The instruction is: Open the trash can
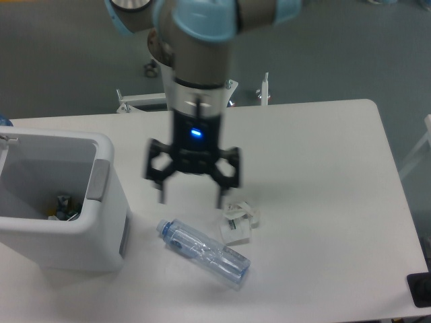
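The white boxy trash can (pixel 101 235) stands at the left of the table. Its top stands open and I see into the grey inside, where a few scraps (pixel 64 205) lie at the bottom. The grey push-button (pixel 98 180) sits on its right rim. The lid itself is hardly in view at the left edge. My gripper (pixel 190 196) hangs over the table to the right of the can, apart from it, fingers spread wide and holding nothing.
A clear plastic bottle with a blue cap (pixel 204 253) lies on its side in front of the gripper. Crumpled white paper (pixel 238 221) lies just right of the gripper's right finger. The table's right edge (pixel 397 195) runs down the right side.
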Available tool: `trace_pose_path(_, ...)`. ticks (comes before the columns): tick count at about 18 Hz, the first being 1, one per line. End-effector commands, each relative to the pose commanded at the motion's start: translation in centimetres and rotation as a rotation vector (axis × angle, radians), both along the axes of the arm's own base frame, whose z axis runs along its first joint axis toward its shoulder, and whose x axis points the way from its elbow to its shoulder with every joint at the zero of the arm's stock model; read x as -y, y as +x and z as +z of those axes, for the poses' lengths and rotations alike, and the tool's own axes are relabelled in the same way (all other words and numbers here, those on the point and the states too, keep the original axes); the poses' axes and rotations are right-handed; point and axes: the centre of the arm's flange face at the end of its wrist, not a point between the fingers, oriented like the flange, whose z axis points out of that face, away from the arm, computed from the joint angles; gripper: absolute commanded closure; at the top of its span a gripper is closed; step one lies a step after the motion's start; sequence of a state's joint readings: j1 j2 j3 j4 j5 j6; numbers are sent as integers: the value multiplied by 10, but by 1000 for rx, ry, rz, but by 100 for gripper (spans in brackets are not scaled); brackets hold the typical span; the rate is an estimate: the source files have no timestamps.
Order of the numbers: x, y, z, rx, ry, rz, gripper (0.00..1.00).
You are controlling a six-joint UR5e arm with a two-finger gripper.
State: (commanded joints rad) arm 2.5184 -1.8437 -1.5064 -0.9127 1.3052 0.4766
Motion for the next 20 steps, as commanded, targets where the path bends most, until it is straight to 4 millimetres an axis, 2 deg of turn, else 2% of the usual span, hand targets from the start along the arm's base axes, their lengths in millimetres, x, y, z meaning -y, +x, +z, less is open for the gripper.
trace_pose_path(4, 41, -72, -33, -39, -90, -46, 0)
trace_pose_path(5, 50, -85, -38, -49, -106, -76, 0)
trace_pose_path(7, 62, -102, -49, -67, -147, -161, 0)
trace_pose_path(10, 64, -123, -67, -95, -239, -272, 0)
trace_pose_path(12, 64, -132, -81, -115, -307, -329, 0)
trace_pose_path(20, 57, -124, -91, -84, -367, -379, 0)
